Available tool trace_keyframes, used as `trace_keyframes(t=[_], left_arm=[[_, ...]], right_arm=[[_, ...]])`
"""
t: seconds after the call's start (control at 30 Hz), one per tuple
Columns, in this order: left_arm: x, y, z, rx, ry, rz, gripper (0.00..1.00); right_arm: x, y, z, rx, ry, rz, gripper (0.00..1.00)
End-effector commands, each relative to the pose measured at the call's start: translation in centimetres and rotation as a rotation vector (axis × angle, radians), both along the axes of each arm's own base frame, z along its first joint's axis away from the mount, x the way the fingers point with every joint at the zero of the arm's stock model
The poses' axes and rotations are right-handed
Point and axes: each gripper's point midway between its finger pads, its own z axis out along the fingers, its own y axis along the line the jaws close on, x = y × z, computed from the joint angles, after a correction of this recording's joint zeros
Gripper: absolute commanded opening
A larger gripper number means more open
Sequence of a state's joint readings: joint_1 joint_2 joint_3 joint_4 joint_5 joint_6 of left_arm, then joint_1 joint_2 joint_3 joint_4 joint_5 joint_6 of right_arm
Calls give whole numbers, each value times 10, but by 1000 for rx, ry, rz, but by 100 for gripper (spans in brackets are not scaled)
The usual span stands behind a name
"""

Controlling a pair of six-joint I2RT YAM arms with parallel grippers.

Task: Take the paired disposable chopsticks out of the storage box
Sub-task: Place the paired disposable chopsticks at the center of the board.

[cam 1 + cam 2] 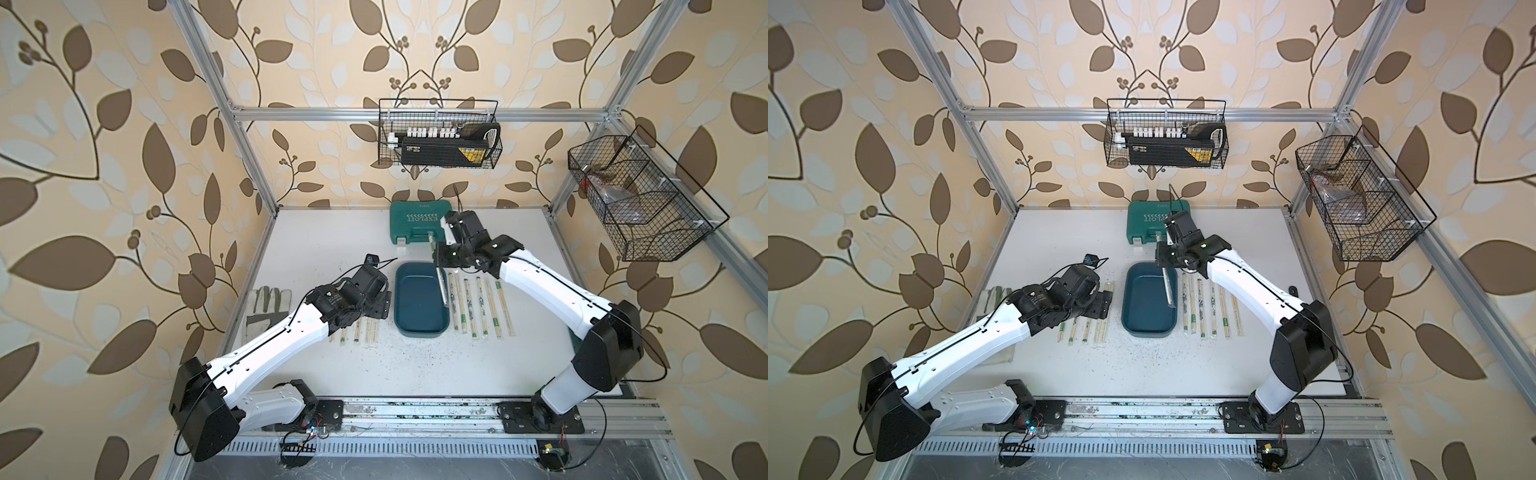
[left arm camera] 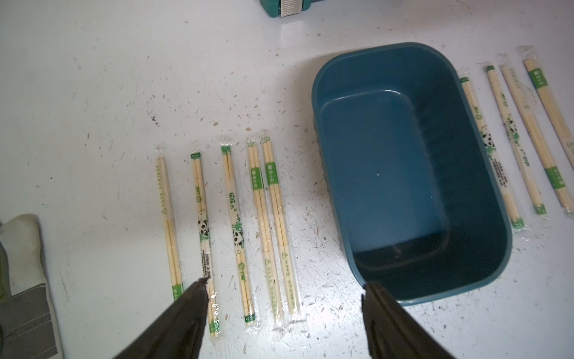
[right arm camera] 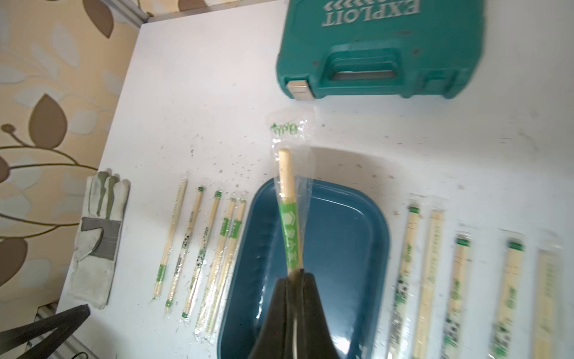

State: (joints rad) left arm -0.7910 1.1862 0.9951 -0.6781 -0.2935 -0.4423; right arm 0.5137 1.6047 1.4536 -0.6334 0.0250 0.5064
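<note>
**Spotter:** Which pair are you carrying, and where is it?

**Arm:** My right gripper [image 3: 297, 273] is pinching one wrapped pair [image 3: 287, 199], jaws pressed together on it right by the green band. It is hanging over the storage box [image 1: 417, 299], toward the side nearest my right-hand row [image 1: 478, 303] on the table [image 1: 374, 365]. The rest of the box floor is showing bare, so I am judging this to be the last pair.

**Spotter:** And your left?

**Arm:** My left gripper [image 2: 285, 284] is hovering with its jaws wide apart, holding nothing, above the near ends of the left-hand row [image 2: 236, 223].

**Spotter:** What is worrying you?

**Arm:** Mostly the wrapper. I am gripping slick film around thin sticks, so the pair could be sliding or swinging in my jaws as I carry it sideways. If the free end is drooping, it may catch the box rim and get pulled loose, dropping back inside. I am also aiming at a crowded row; setting down crooked could land this pair across its neighbour beside the box.

**Spotter:** Anything on the left?

**Arm:** If I am lowering those open jaws carelessly, a fingertip could nudge the laid-out pairs out of line.
</note>
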Motion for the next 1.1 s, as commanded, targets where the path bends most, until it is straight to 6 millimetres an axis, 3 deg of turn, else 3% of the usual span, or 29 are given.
trace_keyframes(t=[0.0, 0.07, 0.17, 0.27, 0.47, 0.57, 0.67, 0.8, 0.83, 0.93, 1.03, 1.07], left_arm=[[8, -14, 19, -53, -20, -33, 85], [8, -19, 22, -66, -25, -50, 87], [10, -24, 23, -104, -72, -77, 91], [11, -24, 24, -149, -149, -97, 98], [13, 1, 24, -100, -424, -137, 99], [15, 46, 25, 29, -553, -11, 99], [11, 78, 28, 106, -673, 55, 99], [3, 98, 29, 126, -786, 94, 99], [3, 101, 25, 140, -802, 92, 99], [9, 117, 10, 202, -804, 135, 99], [22, 136, -3, 209, -760, 219, 99], [26, 139, -6, 208, -749, 223, 99]], right_arm=[[-11, -76, -5, -219, 71, -110, 0], [-18, -132, -29, -311, 133, -204, 0], [-32, -195, -73, -435, 204, -291, 0], [-35, -225, -114, -471, 248, -302, 0], [-29, -243, -170, -463, 324, -258, 0], [-24, -239, -180, -421, 346, -240, 0], [-22, -244, -188, -418, 375, -246, 0], [-20, -242, -188, -402, 379, -255, 2], [-19, -243, -186, -403, 375, -260, 10], [-20, -253, -174, -445, 360, -303, 49], [-18, -251, -156, -426, 316, -313, 67], [-17, -248, -148, -409, 302, -309, 69]])
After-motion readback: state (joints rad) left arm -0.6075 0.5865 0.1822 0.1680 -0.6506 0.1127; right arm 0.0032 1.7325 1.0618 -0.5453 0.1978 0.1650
